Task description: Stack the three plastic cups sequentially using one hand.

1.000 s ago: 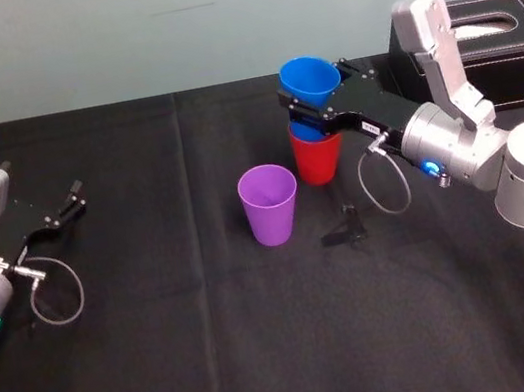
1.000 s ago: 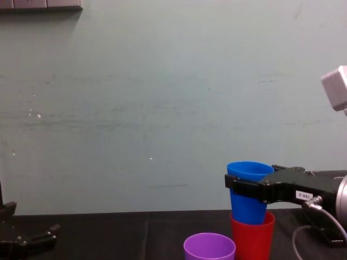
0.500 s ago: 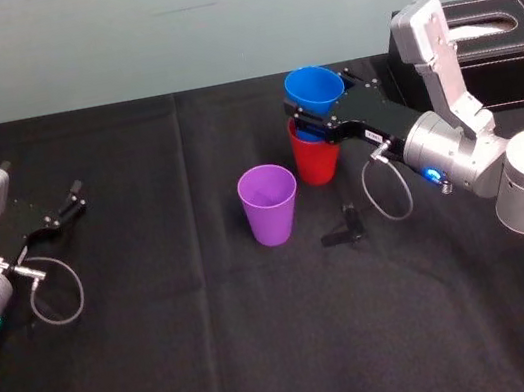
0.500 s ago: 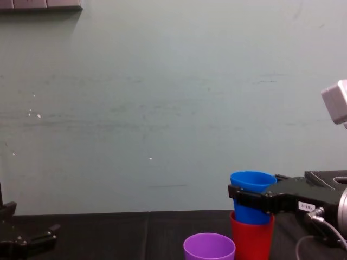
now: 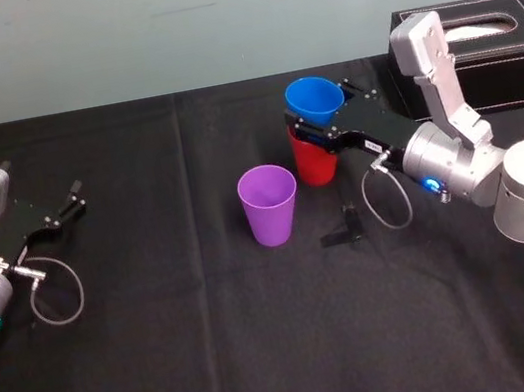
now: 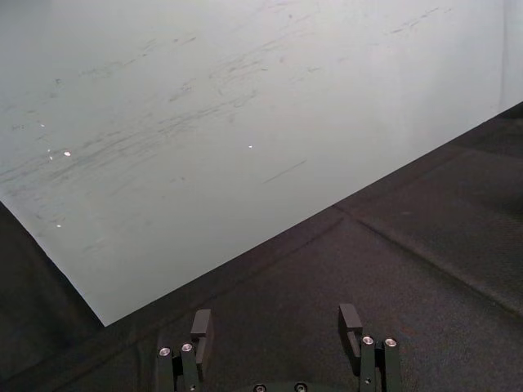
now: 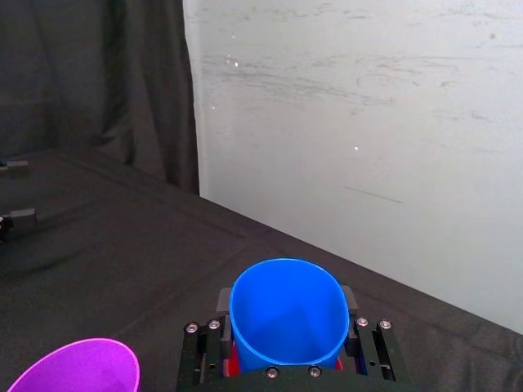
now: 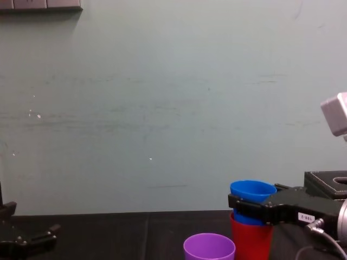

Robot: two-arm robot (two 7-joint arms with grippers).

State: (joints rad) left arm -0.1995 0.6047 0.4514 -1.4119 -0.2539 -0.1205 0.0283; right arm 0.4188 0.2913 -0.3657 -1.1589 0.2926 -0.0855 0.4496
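The blue cup [image 5: 315, 101] sits deep inside the red cup [image 5: 313, 161] at the table's middle back, its rim still above the red one. My right gripper [image 5: 318, 121] is shut on the blue cup just under its rim. From the side, the blue cup [image 8: 251, 192] pokes out of the red cup [image 8: 252, 239], with the right gripper [image 8: 250, 208] clamped around it. The right wrist view looks down into the blue cup [image 7: 286, 314], a jaw on either side. The purple cup [image 5: 270, 204] stands upright and alone, left of the pair. My left gripper [image 5: 72, 202] rests open at the far left.
A black stitched tissue box [image 5: 510, 46] stands at the back right behind my right arm. A small dark clip-like object [image 5: 347, 230] lies on the black cloth [image 5: 217, 346] in front of the red cup. The purple cup's rim [image 8: 209, 246] shows low in the chest view.
My right gripper has lowered the blue cup further down into the red cup. The purple cup and the left arm have not moved.
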